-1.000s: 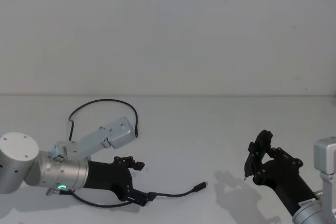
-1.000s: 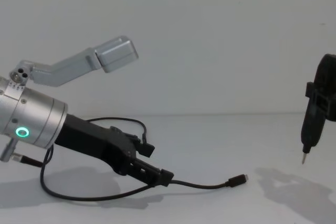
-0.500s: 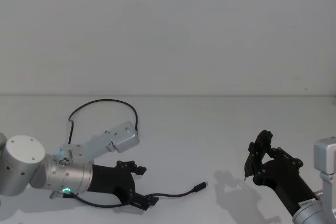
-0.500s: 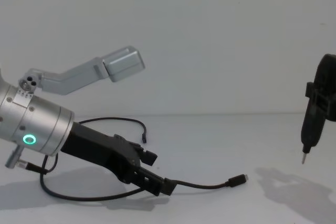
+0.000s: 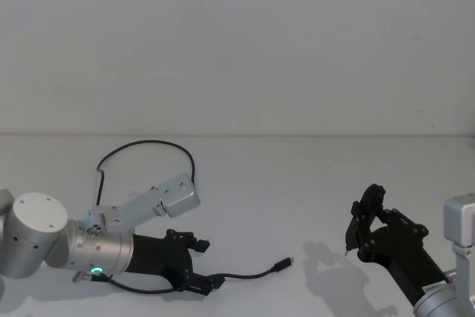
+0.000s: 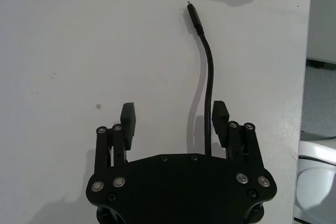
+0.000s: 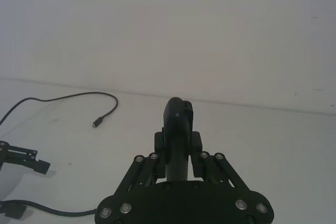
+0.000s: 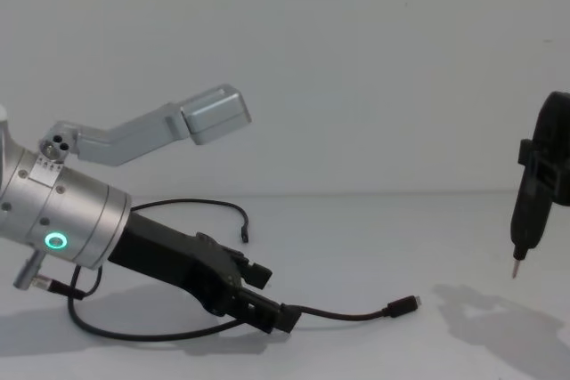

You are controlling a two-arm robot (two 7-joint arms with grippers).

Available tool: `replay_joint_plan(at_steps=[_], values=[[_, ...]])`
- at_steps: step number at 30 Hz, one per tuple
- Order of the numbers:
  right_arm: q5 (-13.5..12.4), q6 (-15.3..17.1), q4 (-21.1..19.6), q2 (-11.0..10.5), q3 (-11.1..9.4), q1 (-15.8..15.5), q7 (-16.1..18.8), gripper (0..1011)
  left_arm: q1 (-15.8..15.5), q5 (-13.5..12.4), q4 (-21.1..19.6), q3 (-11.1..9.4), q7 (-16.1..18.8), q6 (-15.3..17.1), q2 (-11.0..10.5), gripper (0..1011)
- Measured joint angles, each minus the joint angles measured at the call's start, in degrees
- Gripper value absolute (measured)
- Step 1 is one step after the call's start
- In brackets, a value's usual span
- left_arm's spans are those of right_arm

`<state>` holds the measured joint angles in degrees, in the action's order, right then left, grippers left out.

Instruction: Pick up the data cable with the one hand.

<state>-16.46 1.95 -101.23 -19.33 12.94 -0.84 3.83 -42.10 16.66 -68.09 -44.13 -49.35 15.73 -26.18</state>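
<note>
Straddling the data cable (image 6: 211, 77), the left end effector (image 6: 173, 115) is held low over the white surface (image 5: 297, 183) at the lower left of the head view. Its fingers (image 6: 128, 121) are spread wide and nothing is yet pinched. The cable is lying on the surface and runs up between the two fingers, much nearer one than the other. The spread is judged to be kept so that a closing stroke can trap the cord rather than push it aside. The low, slanted pose seen at the lower left of the chest view is judged to serve the same end. The small plug (image 5: 283, 263) is left free at the bottom centre of the head view, and the far loop is laid out toward the left middle. The right end effector (image 5: 364, 220) is parked at the lower right, well apart from the cable. Where the cord passes beneath the palm and the arm, its course is hidden. Whether the fingertips are touching the surface cannot be told.
</note>
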Motion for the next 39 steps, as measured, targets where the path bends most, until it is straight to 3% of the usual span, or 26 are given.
replay_joint_plan(at_steps=[8, 12, 27, 39], values=[[0.00, 0.00, 0.00, 0.00, 0.00, 0.00, 0.00, 263, -0.04, -0.03, 0.12, -0.13, 0.11, 0.07, 0.06, 659], [0.00, 0.00, 0.00, 0.00, 0.00, 0.00, 0.00, 263, -0.06, -0.03, 0.15, -0.18, 0.14, 0.11, 0.09, 487], [0.00, 0.00, 0.00, 0.00, 0.00, 0.00, 0.00, 263, -0.09, -0.02, 0.22, -0.27, 0.23, 0.13, 0.15, 54], [-0.04, -0.59, -0.56, 0.01, -0.25, 0.02, 0.73, 263, 0.31, 0.06, -0.27, -0.21, 0.90, -1.31, -0.04, 40]])
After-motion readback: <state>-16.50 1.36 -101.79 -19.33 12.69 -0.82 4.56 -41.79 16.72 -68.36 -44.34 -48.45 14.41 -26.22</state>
